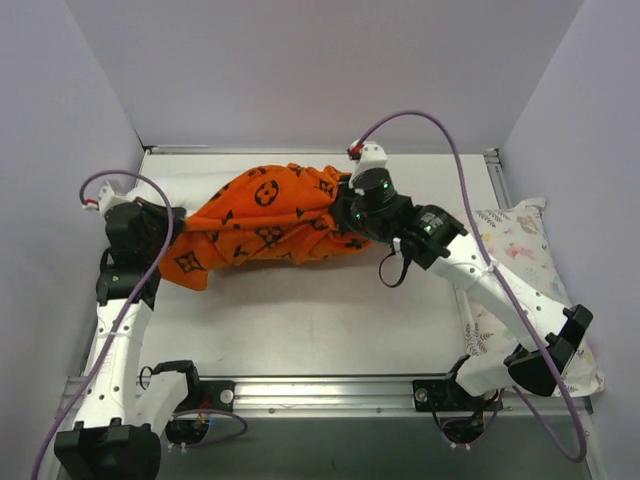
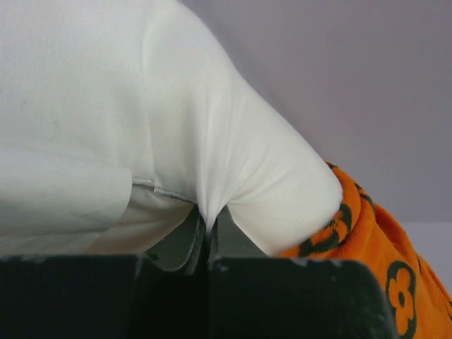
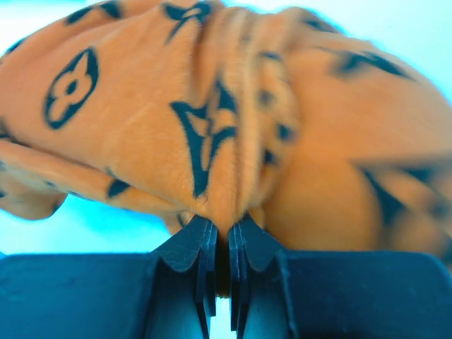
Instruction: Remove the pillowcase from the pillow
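Pillowcase (image 3: 141, 106) fold in right claw (image 3: 220, 232) pinch

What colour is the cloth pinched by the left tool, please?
White: the pillow, best seen from the left wrist.

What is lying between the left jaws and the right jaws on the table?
The orange pillowcase, bunched around the white pillow, spans the whole stretch from one to the other, as the top view shows.
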